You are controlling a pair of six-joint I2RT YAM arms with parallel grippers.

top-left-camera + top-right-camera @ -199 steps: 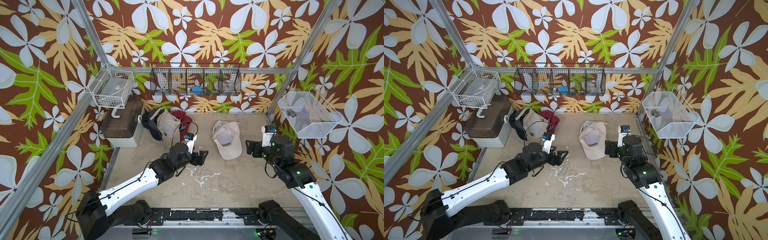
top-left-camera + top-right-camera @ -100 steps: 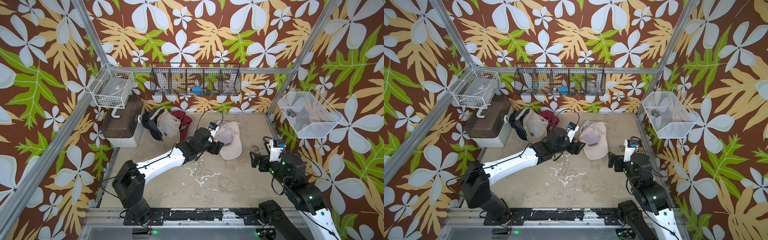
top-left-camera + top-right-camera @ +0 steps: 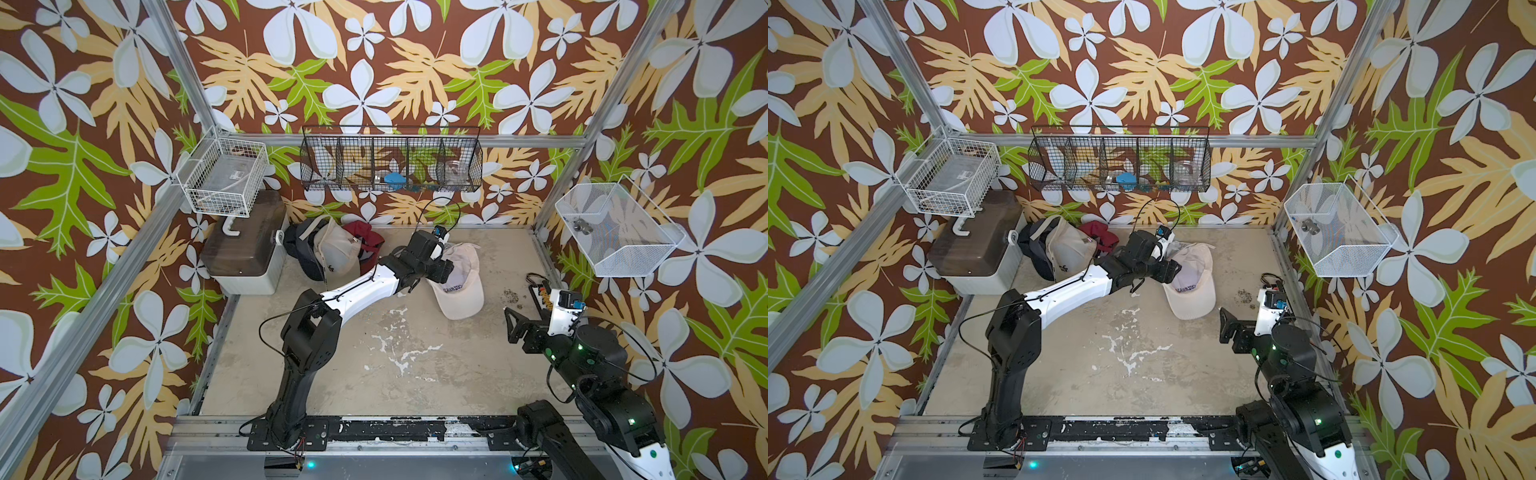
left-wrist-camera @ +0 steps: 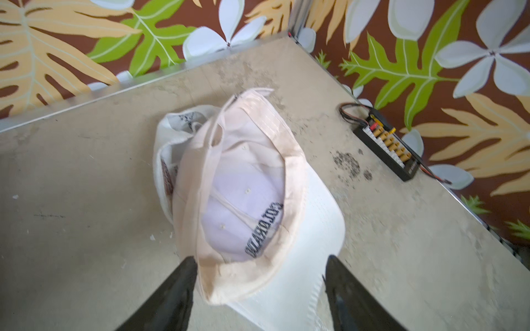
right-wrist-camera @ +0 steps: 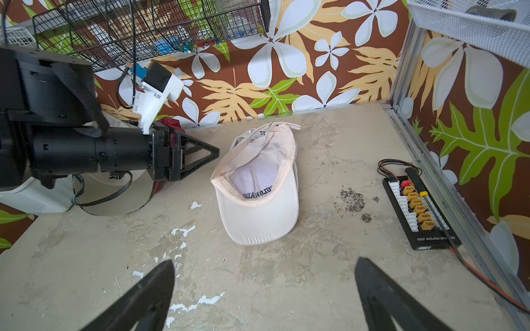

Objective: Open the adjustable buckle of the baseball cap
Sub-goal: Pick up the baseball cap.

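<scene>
A cream baseball cap [image 3: 459, 291] lies upside down at the back right of the table, brim toward the front; it also shows in the other top view [image 3: 1192, 291]. Its back strap [image 4: 252, 94] is at the far end, and I cannot make out the buckle on it. My left gripper [image 3: 441, 270] is at the cap's left side. In the left wrist view the left gripper [image 4: 259, 259] is open, its fingertips either side of the cap [image 4: 249, 200] where crown meets brim. My right gripper [image 3: 514, 323] hangs open near the front right, apart from the cap [image 5: 258, 186]; the right gripper [image 5: 263, 263] holds nothing.
A pile of other caps [image 3: 332, 249] and a brown-lidded box [image 3: 245, 249] sit at the back left. A black connector board [image 5: 415, 212] with wires lies along the right edge. Wire baskets [image 3: 390, 166] hang on the walls, including a white mesh one [image 3: 615, 232].
My left arm has reached from the table's middle out to the cap. My right arm has drawn back from the cap toward the front right.
</scene>
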